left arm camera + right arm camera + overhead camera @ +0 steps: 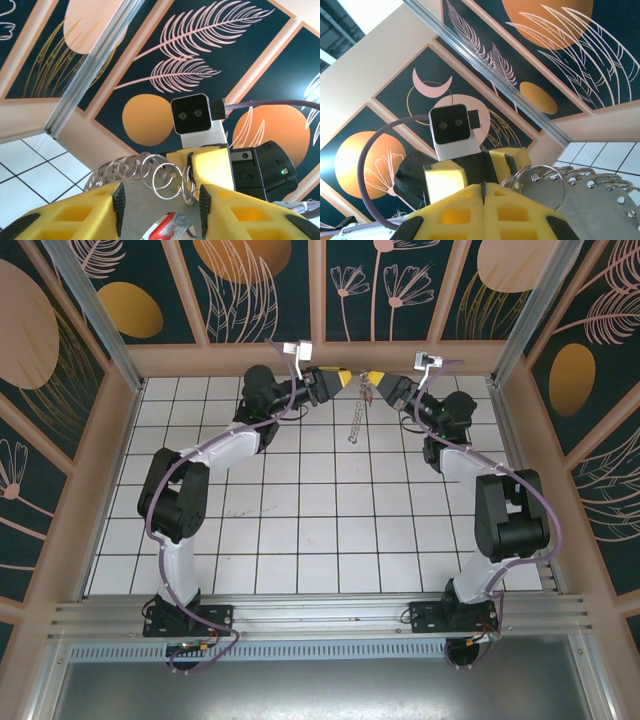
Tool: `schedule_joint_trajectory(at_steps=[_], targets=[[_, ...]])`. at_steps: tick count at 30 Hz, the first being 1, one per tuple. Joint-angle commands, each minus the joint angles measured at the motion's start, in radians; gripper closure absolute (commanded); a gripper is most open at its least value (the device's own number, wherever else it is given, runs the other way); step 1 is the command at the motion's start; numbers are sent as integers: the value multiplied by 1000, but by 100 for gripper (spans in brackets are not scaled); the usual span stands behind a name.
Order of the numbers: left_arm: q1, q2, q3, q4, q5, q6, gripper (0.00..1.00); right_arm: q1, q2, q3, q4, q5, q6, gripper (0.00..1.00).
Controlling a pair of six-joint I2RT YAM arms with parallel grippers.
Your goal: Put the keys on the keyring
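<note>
Right claw [482, 192] pinched on ring [600, 210], holding it up; left claw [160, 200] half-wide, nothing between its fingers.

- There's the left claw [343, 379] and right claw [377, 379], tip to tip over the far edge of the desk [300, 520].
- And the keyring [356, 422] hangs between and below them, key [167, 231] just beside it.

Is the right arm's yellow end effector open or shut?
Shut: the right yellow end effector has both fingers pressed together, no gap.
</note>
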Motion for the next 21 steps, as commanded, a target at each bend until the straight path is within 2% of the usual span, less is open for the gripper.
schedule_joint_trajectory(at_steps=[1, 6, 13, 21], targets=[[7, -39, 75, -132, 65, 106, 54, -13, 18, 69, -4, -80, -47, 100], [13, -9, 153, -264, 103, 178, 53, -19, 47, 150, -103, -144, -101, 100], [19, 35, 218, -289, 134, 170, 58, -18, 99, 266, -225, -213, -157, 100], [18, 62, 253, -300, 143, 161, 61, -18, 116, 291, -222, -224, -150, 100]])
